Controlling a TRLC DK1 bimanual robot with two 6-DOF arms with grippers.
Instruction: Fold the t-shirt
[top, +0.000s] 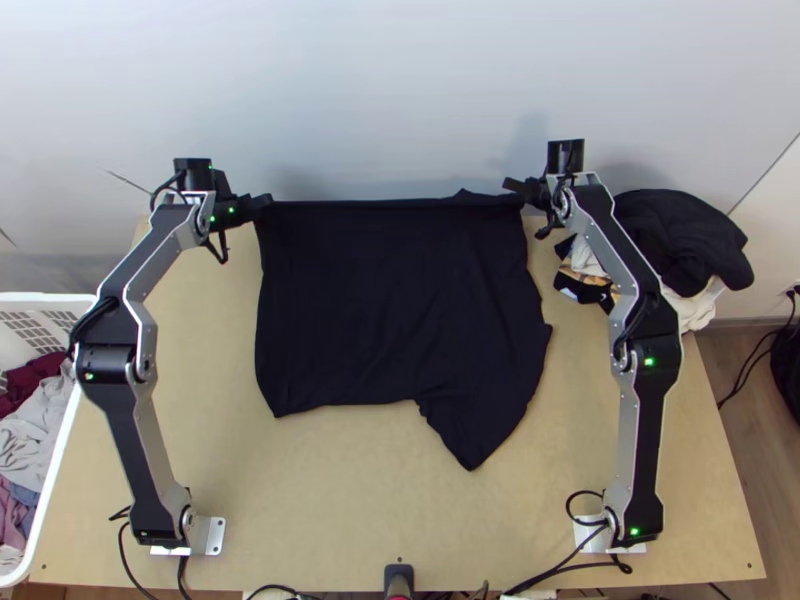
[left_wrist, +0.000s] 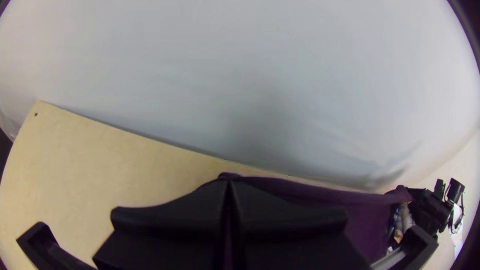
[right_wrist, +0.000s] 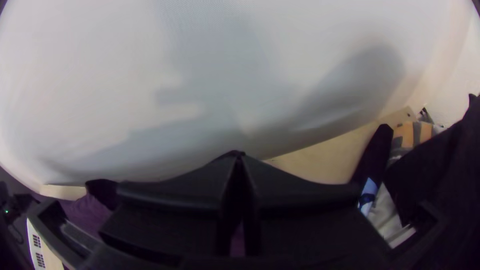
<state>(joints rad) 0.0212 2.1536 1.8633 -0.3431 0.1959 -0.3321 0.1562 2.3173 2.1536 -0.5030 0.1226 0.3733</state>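
The black t-shirt (top: 390, 300) lies spread over the table, its far edge drawn straight between the two grippers and a pointed part hanging toward the near side. At its far left corner my left gripper (top: 262, 202) is shut on the cloth. My right gripper (top: 515, 187) is shut on the far right corner. In the left wrist view, the left gripper (left_wrist: 229, 187) has its fingertips together, with the shirt (left_wrist: 310, 192) running out from them. In the right wrist view, the right gripper (right_wrist: 239, 159) has its fingertips together on dark cloth.
A pile of dark and light clothes (top: 680, 240) lies at the table's far right, beside the right arm. A white basket (top: 60, 420) with clothes stands off the left edge. The pale wall (top: 400, 100) rises close behind the table's far edge.
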